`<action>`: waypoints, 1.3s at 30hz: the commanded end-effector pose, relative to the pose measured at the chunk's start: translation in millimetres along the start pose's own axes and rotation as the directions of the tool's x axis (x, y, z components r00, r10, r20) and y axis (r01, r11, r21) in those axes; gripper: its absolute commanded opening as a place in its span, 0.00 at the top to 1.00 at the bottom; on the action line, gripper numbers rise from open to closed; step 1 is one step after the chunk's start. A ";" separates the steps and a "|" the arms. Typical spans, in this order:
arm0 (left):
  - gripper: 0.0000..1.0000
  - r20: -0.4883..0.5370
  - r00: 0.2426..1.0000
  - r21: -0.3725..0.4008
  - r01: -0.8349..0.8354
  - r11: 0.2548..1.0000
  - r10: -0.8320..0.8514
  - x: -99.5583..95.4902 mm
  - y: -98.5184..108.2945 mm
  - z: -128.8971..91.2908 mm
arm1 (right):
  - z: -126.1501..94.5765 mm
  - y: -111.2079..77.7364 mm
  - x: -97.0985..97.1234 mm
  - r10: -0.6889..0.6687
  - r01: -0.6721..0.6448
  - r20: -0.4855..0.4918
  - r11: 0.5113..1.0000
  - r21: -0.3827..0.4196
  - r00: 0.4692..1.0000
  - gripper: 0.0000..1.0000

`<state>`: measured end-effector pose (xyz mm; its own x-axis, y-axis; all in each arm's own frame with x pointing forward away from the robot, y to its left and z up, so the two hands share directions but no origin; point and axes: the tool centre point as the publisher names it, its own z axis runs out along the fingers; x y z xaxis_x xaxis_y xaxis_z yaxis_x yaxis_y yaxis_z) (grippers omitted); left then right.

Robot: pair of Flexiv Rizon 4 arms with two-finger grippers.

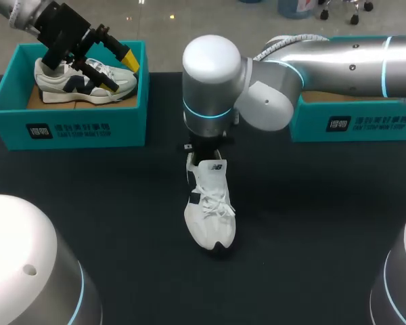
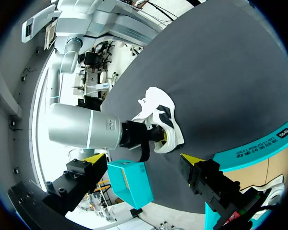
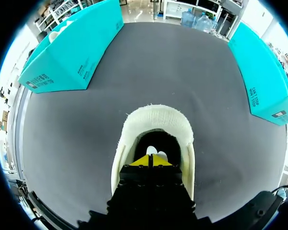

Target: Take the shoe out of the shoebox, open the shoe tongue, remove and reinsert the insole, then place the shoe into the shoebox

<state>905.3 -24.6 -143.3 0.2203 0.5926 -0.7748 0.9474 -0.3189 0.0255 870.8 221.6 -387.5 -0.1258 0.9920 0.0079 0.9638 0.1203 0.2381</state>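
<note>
One white shoe lies out on the dark table, toe pointing towards me, and I use it as the marker for everything else. My right gripper is down inside its opening at the heel end, the two yellow tips pressed together. A scrap of white shows just past them, but I cannot tell whether the insole is pinched between them or only lies beneath.

I judge this to be the insole step: the shoe is out of its box and the gripper is working inside it. The next move calls for a slow pull up and back from the heel. Nothing else is holding the shoe down, so it may rise with the insole.

My left gripper hangs well away from the white shoe, behind it and to my left, fingers spread and grasping nothing. It is over the left shoebox, where a second shoe sits. The right shoebox stands behind the white shoe to my right, also well apart. The table is matte black cloth, and the white shoe stands out sharply against it.
</note>
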 end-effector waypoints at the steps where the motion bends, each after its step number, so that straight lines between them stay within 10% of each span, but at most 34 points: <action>1: 0.00 -0.004 1.000 0.000 0.000 1.000 0.000 -0.1 -0.6 -0.6 | -4.5 5.0 -2.2 0.005 -0.005 0.006 1.000 -0.018 1.000 1.00; 17: 0.00 -0.004 1.000 0.000 0.000 1.000 0.000 -0.1 -0.6 -0.6 | 24.5 8.4 2.0 0.004 -0.006 0.049 0.999 0.043 0.999 1.00; 39: 0.00 -0.004 1.000 0.000 0.000 1.000 0.000 -0.1 -0.6 -0.6 | -40.2 -22.9 -9.4 -0.011 -0.043 0.121 0.901 0.432 0.993 1.00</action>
<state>905.3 -24.5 -143.2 0.2203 0.5926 -0.7748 0.9475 -0.3189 0.0255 837.9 203.1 -350.6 -0.1070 0.9886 -0.1057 0.9807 0.0874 -0.1748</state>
